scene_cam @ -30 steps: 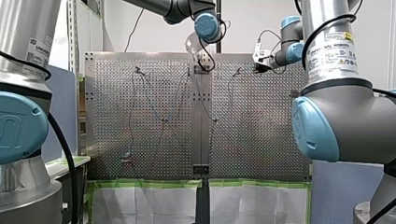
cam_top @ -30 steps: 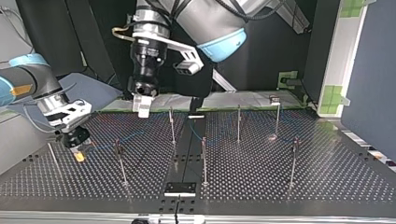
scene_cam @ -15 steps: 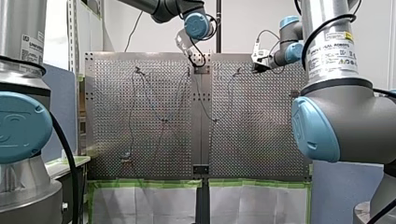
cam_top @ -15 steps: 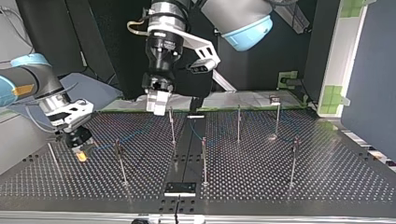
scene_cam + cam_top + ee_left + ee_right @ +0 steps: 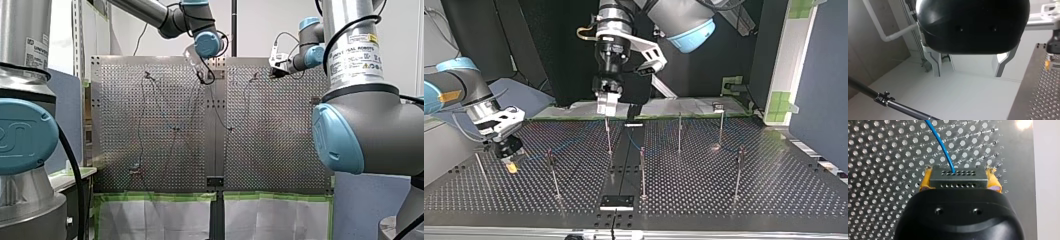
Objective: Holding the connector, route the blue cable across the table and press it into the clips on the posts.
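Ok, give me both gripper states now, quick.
Left gripper: open, fingers apart, holding nothing.
Right gripper: shut on the connector, blue cable running out ahead of it.

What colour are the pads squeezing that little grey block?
Yellow pads hold the connector; the right wrist view shows them best.
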Action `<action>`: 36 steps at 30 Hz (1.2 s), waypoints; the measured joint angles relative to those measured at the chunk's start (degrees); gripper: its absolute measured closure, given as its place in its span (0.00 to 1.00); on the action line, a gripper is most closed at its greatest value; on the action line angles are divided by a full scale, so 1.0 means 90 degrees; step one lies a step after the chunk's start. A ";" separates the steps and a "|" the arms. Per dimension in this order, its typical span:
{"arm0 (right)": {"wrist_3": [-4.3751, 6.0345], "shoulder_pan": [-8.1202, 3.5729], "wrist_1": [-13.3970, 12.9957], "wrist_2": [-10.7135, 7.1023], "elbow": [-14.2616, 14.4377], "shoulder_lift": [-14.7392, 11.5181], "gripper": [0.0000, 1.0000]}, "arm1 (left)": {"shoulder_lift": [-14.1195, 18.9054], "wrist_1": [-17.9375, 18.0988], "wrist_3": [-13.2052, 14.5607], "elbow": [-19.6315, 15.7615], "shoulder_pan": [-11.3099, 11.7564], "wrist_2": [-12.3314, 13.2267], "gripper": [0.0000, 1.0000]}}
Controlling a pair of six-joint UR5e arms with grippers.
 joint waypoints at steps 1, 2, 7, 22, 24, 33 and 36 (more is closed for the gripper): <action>-0.0001 0.0001 0.0000 0.0000 0.0000 0.0000 1.00 | 0.0000 0.0032 -0.0003 -0.0044 0.0000 -0.0011 0.01; -0.0002 0.0001 0.0000 0.0002 0.0000 0.0000 1.00 | 0.0002 0.0079 -0.0010 -0.0103 0.0002 -0.0024 0.01; -0.0010 0.0004 0.0000 0.0008 0.0001 0.0001 1.00 | 0.0003 0.0226 -0.0029 -0.0363 0.0007 -0.0034 0.01; -0.0014 0.0034 0.0003 0.0010 -0.0001 -0.0001 1.00 | 0.0005 0.0265 0.0042 -0.1159 -0.0021 -0.0020 0.01; -0.0014 0.0034 0.0005 0.0011 -0.0002 0.0000 1.00 | 0.0003 0.0295 0.0114 -0.1276 -0.0027 -0.0003 0.01; -0.0008 0.0033 0.0001 0.0011 -0.0002 0.0000 1.00 | 0.0001 0.0419 0.0210 -0.1782 -0.0067 0.0048 0.01; -0.0002 0.0034 0.0000 0.0011 -0.0003 0.0000 1.00 | 0.0002 0.0424 0.0219 -0.1945 -0.0068 0.0044 0.01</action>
